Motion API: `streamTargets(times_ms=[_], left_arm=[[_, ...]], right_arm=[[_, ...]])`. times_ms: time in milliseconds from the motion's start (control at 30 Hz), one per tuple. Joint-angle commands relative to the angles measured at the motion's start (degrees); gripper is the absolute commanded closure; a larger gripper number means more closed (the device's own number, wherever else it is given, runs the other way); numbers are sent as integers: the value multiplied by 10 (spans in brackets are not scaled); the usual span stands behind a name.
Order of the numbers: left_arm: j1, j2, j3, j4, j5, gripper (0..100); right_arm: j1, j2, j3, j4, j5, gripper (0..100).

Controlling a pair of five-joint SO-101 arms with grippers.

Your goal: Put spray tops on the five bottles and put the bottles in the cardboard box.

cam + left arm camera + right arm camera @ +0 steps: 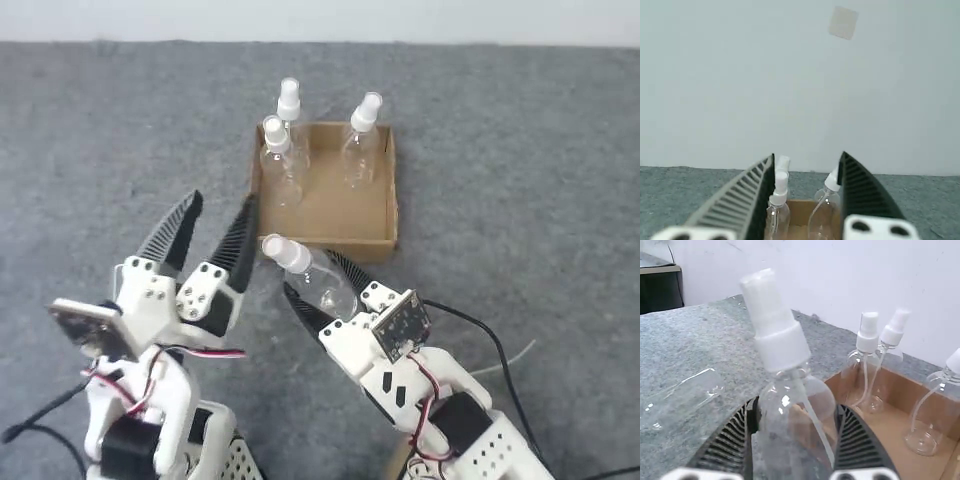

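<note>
Closest to the camera are the two arms, side by side at the bottom of the high view.

Left one first. Its forearm angles up toward the cardboard box (391, 190), and the left tool (222, 198) is about half open. Both fingers point toward the box's far-left corner, with one fingertip just beside the box's left wall. Its own wrist camera looks pretty much flat across the gray bench (520, 140), with a white wall (790, 75) behind.

Next over, the right arm leans in toward the box's front wall. The right tool (310, 272) is clamped around the body of a clear bottle (325, 285). That one's tilted, with its white spray top (283, 250) on and aimed toward the box's near-left corner. It sits just outside the front wall, so it's not in the box yet.

Inside the box, two capped bottles (282, 175) stand upright close together along the left side. A third capped bottle (360, 155) stands upright at the back right.

The right wrist view also catches one more bottle (680, 397) lying on its side on the bench, apart from the box.

Farthest right, a black cable (500, 350) trails off the right arm.
</note>
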Motion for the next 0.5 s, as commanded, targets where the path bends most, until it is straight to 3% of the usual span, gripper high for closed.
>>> streamTargets(times_ms=[0, 67, 233, 467], left_arm=[[-8, -11, -49, 30, 2, 947], [-9, -11, -45, 30, 2, 991], [1, -11, -8, 28, 2, 987], [87, -10, 22, 27, -15, 985]], right_arm=[[32, -13, 12, -7, 8, 982], [38, -13, 12, -7, 8, 982], [35, -11, 12, -7, 8, 982], [35, -7, 12, -7, 8, 982]])
